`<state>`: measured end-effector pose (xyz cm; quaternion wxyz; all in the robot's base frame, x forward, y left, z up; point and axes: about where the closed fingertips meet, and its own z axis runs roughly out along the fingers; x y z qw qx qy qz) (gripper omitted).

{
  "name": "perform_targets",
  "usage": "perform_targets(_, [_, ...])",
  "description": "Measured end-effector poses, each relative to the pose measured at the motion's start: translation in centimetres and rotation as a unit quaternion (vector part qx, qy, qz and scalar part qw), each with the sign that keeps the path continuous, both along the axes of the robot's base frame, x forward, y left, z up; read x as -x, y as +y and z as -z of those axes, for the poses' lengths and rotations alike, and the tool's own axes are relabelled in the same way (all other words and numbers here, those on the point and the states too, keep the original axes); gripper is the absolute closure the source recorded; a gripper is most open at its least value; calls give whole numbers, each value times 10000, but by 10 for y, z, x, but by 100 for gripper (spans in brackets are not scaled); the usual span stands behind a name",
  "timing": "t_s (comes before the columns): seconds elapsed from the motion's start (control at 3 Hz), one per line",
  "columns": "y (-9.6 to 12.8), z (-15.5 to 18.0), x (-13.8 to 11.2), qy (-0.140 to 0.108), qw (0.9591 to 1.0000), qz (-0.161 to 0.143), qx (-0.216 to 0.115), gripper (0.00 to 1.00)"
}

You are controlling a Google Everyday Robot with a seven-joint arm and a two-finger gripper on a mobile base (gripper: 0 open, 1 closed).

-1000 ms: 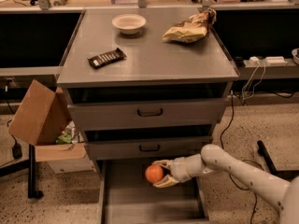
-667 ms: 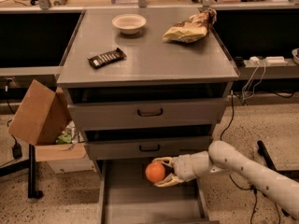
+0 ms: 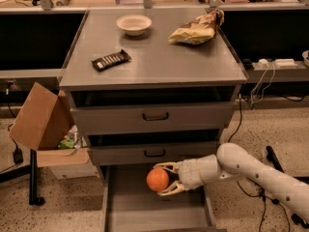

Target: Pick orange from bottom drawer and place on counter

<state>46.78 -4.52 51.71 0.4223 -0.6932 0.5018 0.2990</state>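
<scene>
The orange (image 3: 157, 180) is a small round fruit held between the two pale fingers of my gripper (image 3: 163, 179). The gripper reaches in from the right on a white arm and holds the orange above the open bottom drawer (image 3: 157, 211), just below the front of the middle drawer. The counter (image 3: 154, 62) is the flat grey top of the cabinet, well above the gripper.
On the counter lie a white bowl (image 3: 133, 24), a dark snack bar (image 3: 111, 60) and a crumpled chip bag (image 3: 197, 29). Two closed drawers with black handles (image 3: 155, 115) sit above the open one. A cardboard box (image 3: 41, 117) stands at the cabinet's left. Cables hang at the right.
The gripper with the orange has risen slightly and shifted a little left; the arm has lifted along with it.
</scene>
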Motion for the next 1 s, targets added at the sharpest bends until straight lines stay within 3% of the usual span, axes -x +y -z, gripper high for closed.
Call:
perform_targets(0.33, [1, -6, 1, -14, 10000, -13, -79, 100])
perform_targets(0.67, [6, -47, 6, -84, 9997, -152, -162, 100])
perform_targets(1.0, [15, -129, 7, -278, 9995, -169, -31, 100])
